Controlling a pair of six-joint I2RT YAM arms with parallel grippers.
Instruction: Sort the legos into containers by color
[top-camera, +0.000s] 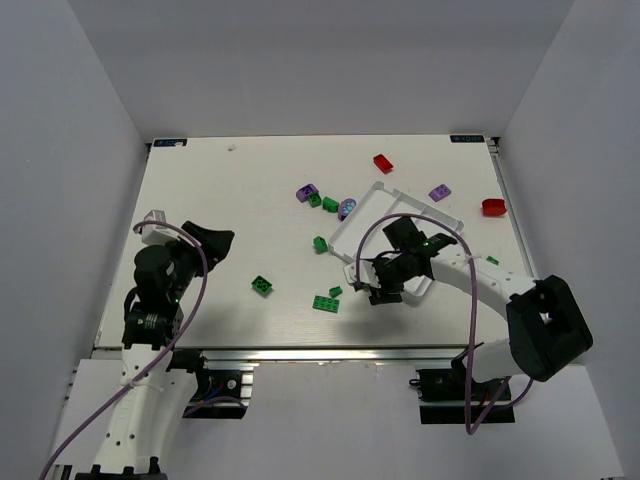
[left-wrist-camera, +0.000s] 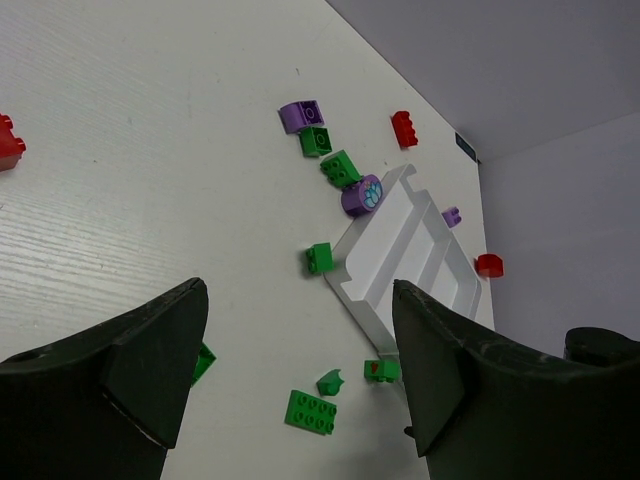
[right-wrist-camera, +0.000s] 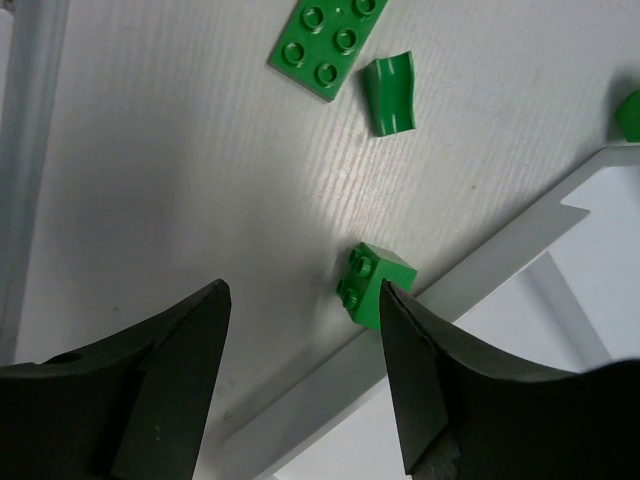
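Observation:
The white three-compartment tray lies tilted right of centre, also in the left wrist view. My right gripper is open, low over the tray's near-left rim. A small green brick lies on its side against that rim, just beside my right finger. A green plate and a curved green piece lie beyond it. Green, purple and red bricks are scattered on the table. My left gripper is open and empty at the left.
More bricks lie around the tray: green, purple, red, and a purple round piece at the tray's far corner. A red brick shows at the left edge of the left wrist view. Grey walls enclose the table.

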